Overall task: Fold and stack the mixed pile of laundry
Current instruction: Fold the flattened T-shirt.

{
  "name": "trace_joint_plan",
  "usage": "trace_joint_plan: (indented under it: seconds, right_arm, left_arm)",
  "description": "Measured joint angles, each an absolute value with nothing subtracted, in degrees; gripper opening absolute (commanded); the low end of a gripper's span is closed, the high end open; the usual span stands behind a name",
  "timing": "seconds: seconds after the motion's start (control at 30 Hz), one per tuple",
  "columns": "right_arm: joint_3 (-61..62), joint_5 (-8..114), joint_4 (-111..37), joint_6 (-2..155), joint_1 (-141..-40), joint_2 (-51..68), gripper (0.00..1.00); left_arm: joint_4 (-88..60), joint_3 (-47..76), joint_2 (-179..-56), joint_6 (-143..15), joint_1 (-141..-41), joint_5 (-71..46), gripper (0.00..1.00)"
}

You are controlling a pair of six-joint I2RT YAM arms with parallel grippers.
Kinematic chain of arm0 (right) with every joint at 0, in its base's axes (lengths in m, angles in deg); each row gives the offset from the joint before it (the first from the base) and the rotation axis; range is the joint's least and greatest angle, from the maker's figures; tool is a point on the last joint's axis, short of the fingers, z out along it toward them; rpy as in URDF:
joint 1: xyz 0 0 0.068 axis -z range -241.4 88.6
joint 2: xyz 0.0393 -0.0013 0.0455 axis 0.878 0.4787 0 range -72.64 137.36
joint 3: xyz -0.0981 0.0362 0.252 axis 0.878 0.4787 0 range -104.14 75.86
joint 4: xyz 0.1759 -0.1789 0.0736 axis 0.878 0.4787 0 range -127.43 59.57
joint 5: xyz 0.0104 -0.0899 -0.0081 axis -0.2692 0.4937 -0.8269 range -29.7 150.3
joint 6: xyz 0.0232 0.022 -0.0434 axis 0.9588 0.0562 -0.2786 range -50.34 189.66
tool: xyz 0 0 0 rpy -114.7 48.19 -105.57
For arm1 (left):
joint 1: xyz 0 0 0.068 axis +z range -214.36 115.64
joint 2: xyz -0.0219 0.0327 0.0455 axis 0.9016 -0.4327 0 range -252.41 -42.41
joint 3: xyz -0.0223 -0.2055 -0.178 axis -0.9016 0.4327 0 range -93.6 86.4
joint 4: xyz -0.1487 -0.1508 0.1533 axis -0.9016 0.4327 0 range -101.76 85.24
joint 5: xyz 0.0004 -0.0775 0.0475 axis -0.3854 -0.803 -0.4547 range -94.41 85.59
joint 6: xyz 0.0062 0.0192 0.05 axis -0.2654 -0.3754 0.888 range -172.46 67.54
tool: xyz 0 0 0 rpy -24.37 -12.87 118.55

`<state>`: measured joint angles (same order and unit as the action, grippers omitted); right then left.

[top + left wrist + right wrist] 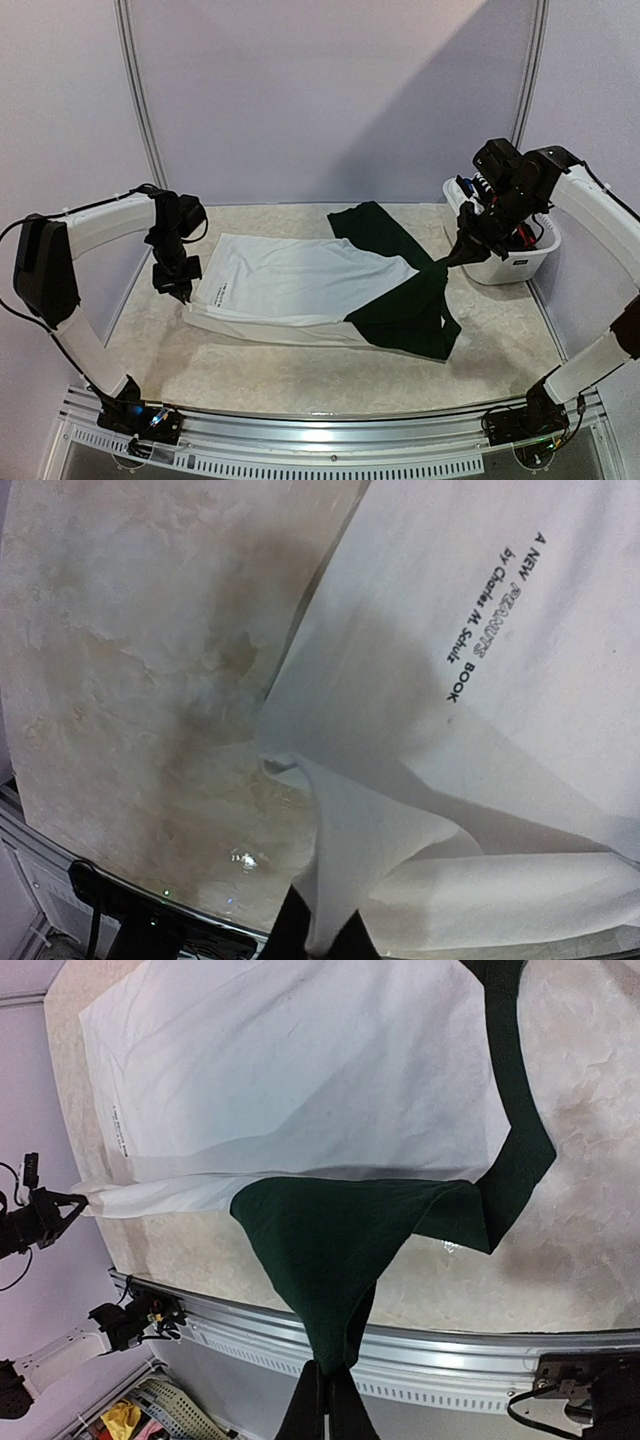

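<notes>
A white T-shirt with black print lies spread on the table, its sleeves dark green. My left gripper is shut on the shirt's left edge and lifts it a little; the wrist view shows the white cloth pinched between my fingers. My right gripper is shut on one of the shirt's dark green sleeves and pulls it up and right; the wrist view shows the green cloth running into my fingertips. Other garments sit in the white tub.
The white plastic tub stands at the table's back right, under my right arm. A metal rail runs along the table's front edge. A back wall and frame posts close the far side.
</notes>
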<state>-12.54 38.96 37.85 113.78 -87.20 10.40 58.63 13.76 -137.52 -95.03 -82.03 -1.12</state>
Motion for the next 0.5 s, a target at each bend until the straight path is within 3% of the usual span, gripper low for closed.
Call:
trace_joint_plan:
  seconds: [0.5]
  right_arm:
    - [-19.43, 44.34, 39.47, 106.55, -84.25, 22.82, 0.00]
  left_arm:
    - [55.89, 12.25, -143.90, -94.52, -79.98, -1.71, 0.00]
